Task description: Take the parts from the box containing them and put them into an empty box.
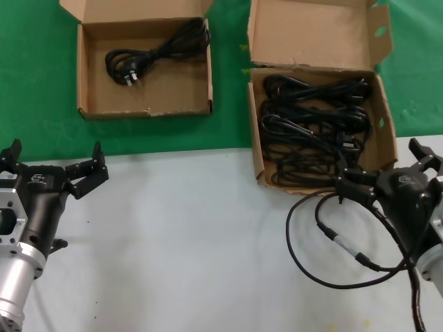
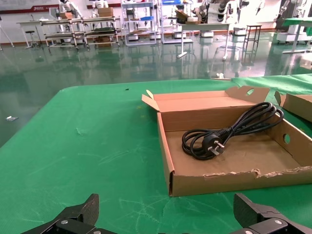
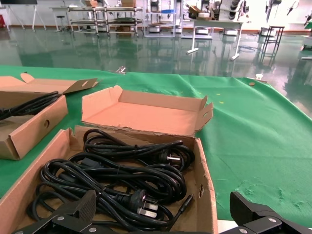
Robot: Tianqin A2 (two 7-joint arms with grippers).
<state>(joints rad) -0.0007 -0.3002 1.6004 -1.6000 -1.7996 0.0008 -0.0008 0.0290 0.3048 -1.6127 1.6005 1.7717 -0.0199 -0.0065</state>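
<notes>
- The power cords (image 1: pixel 315 128) lie piled in the larger cardboard box (image 1: pixel 255 149), a tangle of black loops with chunky pronged plugs; from the right wrist view a plug (image 3: pixel 145 204) shows its prongs close to the near wall of this box (image 3: pixel 207 192).
- That larger box sits at the far right of the table, straddling the edge where the green cloth (image 1: pixel 34 76) meets the pale table surface (image 1: pixel 187 235), its tall notched lid flap (image 1: pixel 315 31) standing open at the back.
- One single cord (image 1: pixel 156 52) lies in the smaller box (image 1: pixel 82 76), far left on the green cloth, well apart from the larger box; in the left wrist view this cord (image 2: pixel 229 129) is coiled with its plug toward the near wall.
- The right gripper (image 1: pixel 387 176) is stretched forward from the lower right, fingers spread wide, hovering at the near edge of the larger box and holding nothing.
- A thin black cable (image 1: pixel 332 238) with a silver connector loops over the pale table just beside the right arm.
- The left gripper (image 1: pixel 55 166) sits low at the left over the pale table, near the cloth's edge, pointed toward the smaller box, fingers splayed open and empty.
</notes>
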